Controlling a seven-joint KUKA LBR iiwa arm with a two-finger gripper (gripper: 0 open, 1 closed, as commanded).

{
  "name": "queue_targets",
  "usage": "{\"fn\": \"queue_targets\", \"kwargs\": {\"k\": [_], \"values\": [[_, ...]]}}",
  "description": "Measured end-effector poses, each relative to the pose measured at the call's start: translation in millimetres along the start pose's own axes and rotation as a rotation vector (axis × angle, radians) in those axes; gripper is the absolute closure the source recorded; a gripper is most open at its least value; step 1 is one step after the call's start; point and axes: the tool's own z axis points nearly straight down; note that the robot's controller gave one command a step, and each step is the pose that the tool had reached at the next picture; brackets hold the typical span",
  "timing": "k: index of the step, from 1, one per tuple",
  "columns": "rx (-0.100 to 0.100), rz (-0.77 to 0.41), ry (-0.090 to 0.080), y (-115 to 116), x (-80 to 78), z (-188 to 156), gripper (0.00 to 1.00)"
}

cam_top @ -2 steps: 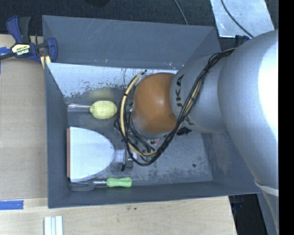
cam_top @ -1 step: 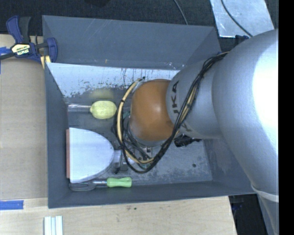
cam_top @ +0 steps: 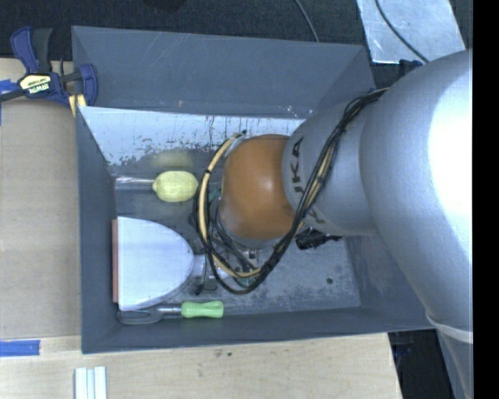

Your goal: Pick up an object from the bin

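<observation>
My gripper (cam_top: pixel 203 276) pokes out below the arm's wrist, low in the middle of the bin. It sits right at the rounded right edge of a white flat pad with a red spine (cam_top: pixel 150 261), which lies at the bin's left. Whether it touches the pad is hidden. Just below it, along the front wall, lies a tool with a green handle (cam_top: pixel 201 309) and a pale shaft pointing left. A yellow lemon-shaped thing (cam_top: pixel 175 186) rests near the back left, well above the gripper.
The arm with its orange cover and looping cables hangs over the bin's middle and right, hiding the floor beneath. Bare speckled floor shows at the lower right.
</observation>
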Motion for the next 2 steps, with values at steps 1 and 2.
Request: {"fn": "queue_targets", "kwargs": {"k": [1,2], "values": [[0.000,0.001,0.001,0,1.1,-8,1.00],[0.000,0.001,-0.001,-1,0.4,-29,1.00]]}}
